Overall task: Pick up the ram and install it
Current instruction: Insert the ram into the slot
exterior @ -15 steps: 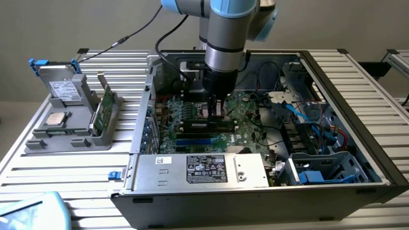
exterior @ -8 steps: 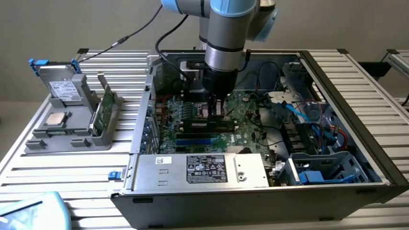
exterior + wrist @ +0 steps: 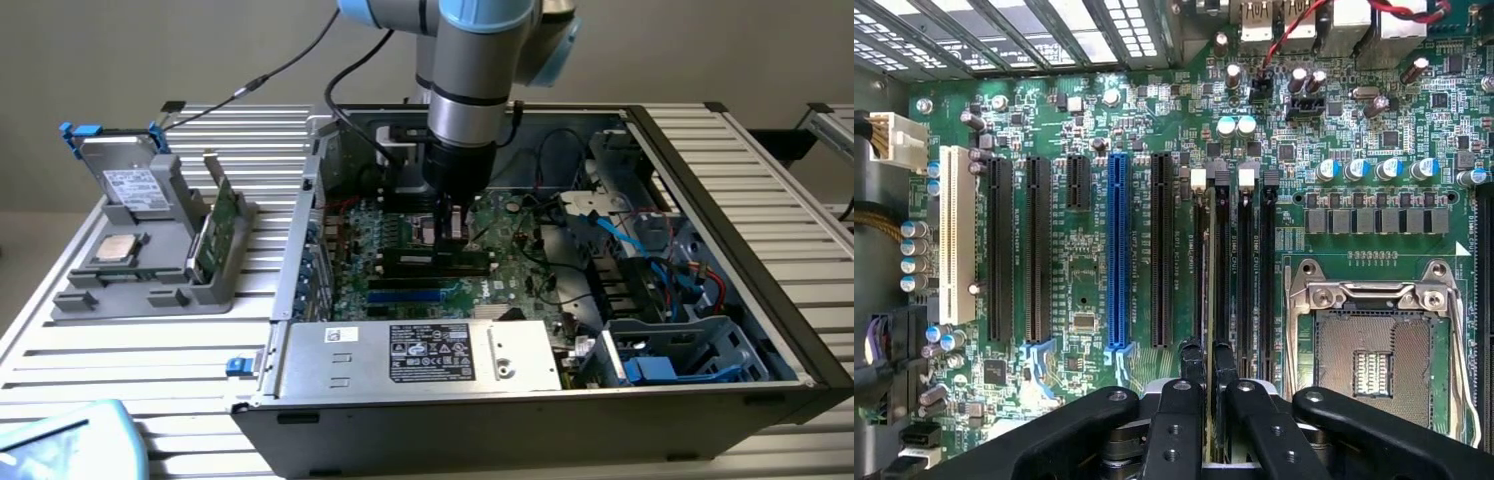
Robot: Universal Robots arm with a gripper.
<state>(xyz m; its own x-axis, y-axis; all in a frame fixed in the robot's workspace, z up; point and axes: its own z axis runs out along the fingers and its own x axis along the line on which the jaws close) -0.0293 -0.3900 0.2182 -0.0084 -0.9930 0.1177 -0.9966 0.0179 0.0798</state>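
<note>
Looking down, you find your gripper [image 3: 1208,360] pinching the ram [image 3: 1209,280] edge-on, upright along the memory slots [image 3: 1266,260], just beside the open processor socket [image 3: 1374,360].

Backdrop: plain grey-beige wall [image 3: 160,50] across the rear | Support: tabletop [image 3: 147,365] of ribbed silver metal slats running side to side | Lighting: even and soft, bright sheen on the slats

The motherboard [image 3: 1084,250] gleams glossy green, and its blue expansion slot [image 3: 1118,250] is smooth plastic. The processor socket frame [image 3: 1374,296] is bright bare metal. The gripper [image 3: 1208,354] is matt black, and the ram [image 3: 1209,260] is dull green board. The table [image 3: 761,180] is ribbed, satiny aluminium.
</note>
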